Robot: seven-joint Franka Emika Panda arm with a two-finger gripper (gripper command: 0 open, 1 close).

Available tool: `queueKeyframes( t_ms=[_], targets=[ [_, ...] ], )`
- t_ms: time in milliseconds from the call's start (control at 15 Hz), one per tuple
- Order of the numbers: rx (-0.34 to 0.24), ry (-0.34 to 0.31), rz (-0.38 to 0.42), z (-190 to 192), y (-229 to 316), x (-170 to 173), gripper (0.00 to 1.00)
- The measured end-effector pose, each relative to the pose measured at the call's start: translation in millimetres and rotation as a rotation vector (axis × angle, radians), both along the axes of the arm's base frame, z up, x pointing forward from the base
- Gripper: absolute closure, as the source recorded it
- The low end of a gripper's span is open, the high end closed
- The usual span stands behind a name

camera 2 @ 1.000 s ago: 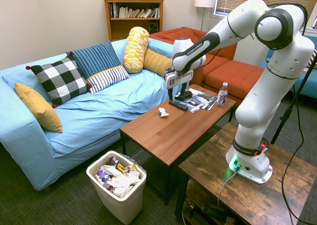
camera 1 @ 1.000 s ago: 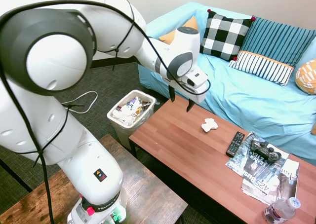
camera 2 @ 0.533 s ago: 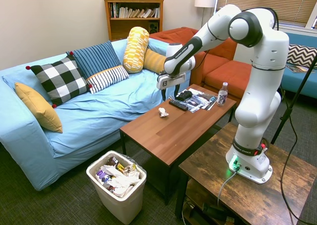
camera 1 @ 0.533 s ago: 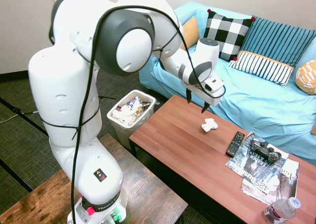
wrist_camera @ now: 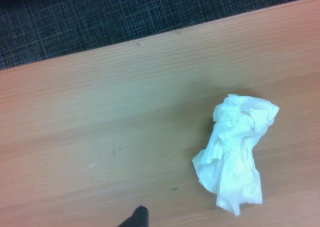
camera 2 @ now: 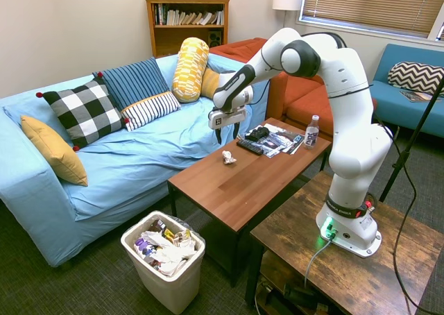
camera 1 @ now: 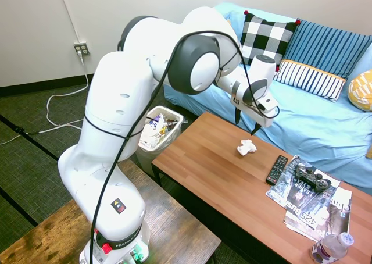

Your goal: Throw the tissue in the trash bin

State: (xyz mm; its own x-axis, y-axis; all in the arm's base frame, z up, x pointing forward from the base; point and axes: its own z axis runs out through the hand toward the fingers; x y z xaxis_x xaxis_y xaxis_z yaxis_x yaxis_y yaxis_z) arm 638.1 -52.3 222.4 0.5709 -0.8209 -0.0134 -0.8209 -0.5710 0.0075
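Item: gripper [camera 1: 246, 123], fingers spread and holding nothing, hovering just above the tissue [camera 1: 246, 147], which is lying loose on the coffee table [camera 1: 215, 177] below it, seemingly lining up a grasp; trash bin [camera 1: 154, 130] is standing well off on the floor past the table's end.

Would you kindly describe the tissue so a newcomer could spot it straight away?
Start at the wooden coffee table in front of the blue sofa. Near its sofa-side edge, beside the black remote, lies the tissue: a small crumpled white wad, the only soft, lumpy thing on the table.
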Motion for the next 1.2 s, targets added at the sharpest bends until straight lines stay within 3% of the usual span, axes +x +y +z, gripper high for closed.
queueKeyframes(
  t_ms=[333,733,800,1200],
  targets=[
    [-0.024,0.050,-0.007,-54,-9,26,0.00],
    [-0.015,0.104,-0.037,-95,-18,32,0.00],
    [-0.013,0.109,-0.039,-100,-17,32,1.00],
    [0.002,0.128,-0.063,-120,-25,30,1.00]
  ],
)
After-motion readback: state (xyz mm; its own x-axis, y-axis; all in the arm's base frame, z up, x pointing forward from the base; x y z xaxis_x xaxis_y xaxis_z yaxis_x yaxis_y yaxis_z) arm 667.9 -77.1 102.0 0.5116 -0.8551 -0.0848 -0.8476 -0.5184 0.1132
